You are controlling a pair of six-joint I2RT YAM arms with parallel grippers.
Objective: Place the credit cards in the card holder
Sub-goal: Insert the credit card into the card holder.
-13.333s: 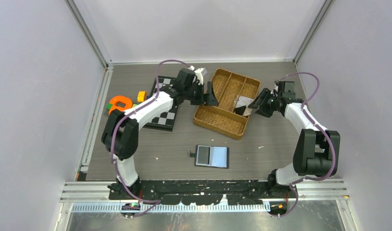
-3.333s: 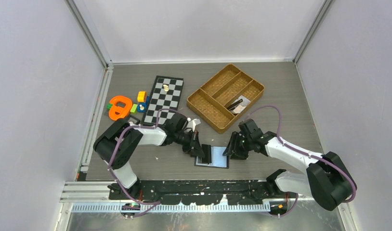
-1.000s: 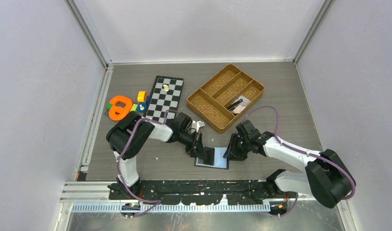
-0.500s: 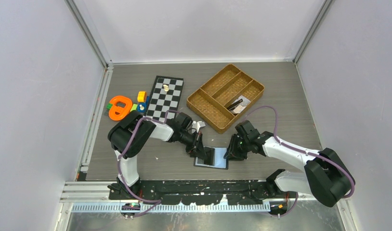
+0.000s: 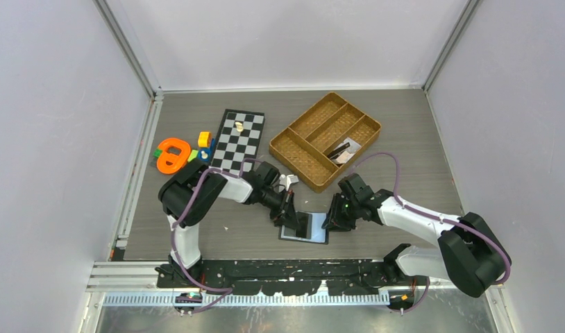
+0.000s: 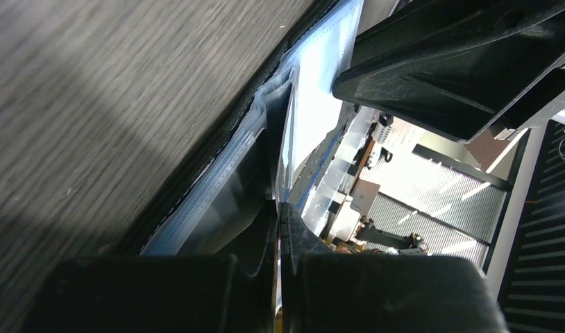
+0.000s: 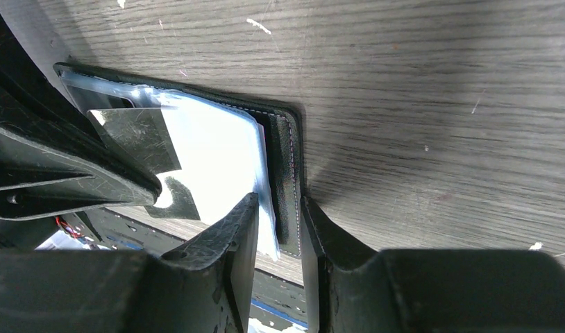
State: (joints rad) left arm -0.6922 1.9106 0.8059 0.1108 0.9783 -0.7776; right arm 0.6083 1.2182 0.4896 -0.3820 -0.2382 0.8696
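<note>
The black card holder (image 5: 311,228) lies open on the table between both grippers, its bluish-grey pockets (image 7: 217,149) facing up. My left gripper (image 5: 291,218) is shut on a thin whitish credit card (image 6: 286,149), held on edge, with its far end down in the holder's left pocket (image 6: 217,187). My right gripper (image 5: 332,221) straddles the holder's right edge (image 7: 288,149), one finger on the inner pocket and the other on the outer leather. More credit cards (image 5: 343,150), dark and whitish, lie in the brown tray.
The brown woven tray (image 5: 302,158) stands just behind the card holder. A chessboard (image 5: 237,141) lies to its left, with an orange toy (image 5: 172,154) and small coloured blocks (image 5: 205,139) beyond. Metal rails edge the table on both sides.
The right jaws have narrowed onto the card holder's right edge. The left gripper has crept slightly right with the card. The holder has barely shifted.
</note>
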